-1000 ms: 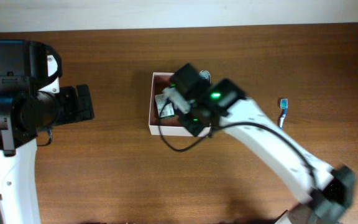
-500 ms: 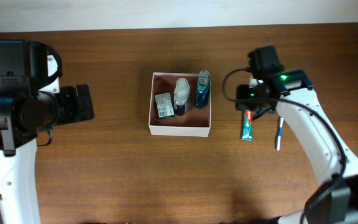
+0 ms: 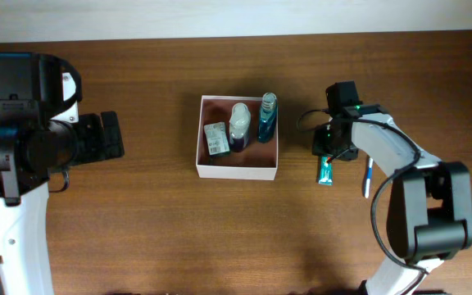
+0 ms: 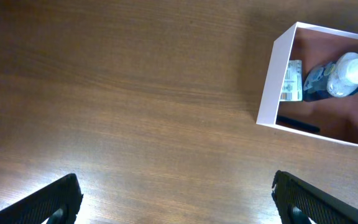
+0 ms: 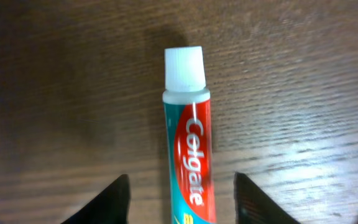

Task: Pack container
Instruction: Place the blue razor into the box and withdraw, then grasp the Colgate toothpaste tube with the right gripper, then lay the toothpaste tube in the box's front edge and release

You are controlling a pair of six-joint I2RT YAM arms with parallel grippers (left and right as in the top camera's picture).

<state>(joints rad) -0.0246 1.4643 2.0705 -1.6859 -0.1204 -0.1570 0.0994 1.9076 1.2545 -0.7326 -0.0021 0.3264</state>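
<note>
The container (image 3: 236, 173) is a square white-walled box with a reddish-brown inside at the table's middle. It holds a green-and-white soap box (image 3: 215, 138), a white-capped bottle (image 3: 239, 124) and a blue bottle (image 3: 267, 118). It also shows in the left wrist view (image 4: 273, 81). A Colgate toothpaste tube (image 3: 326, 170) lies right of it, with a toothbrush (image 3: 367, 176) further right. My right gripper (image 3: 334, 149) is open, its fingers (image 5: 182, 202) straddling the tube (image 5: 189, 143) and closing on it. My left gripper (image 4: 182, 202) is open and empty over bare wood, left of the container.
The left arm's body (image 3: 31, 139) fills the far left of the overhead view. The table's far edge runs along the top. Bare brown wood lies between the left gripper and the container.
My right arm has left the spot above the container and moved right, down over the toothpaste tube. The blue bottle now shows in the container. The left arm has not moved.
</note>
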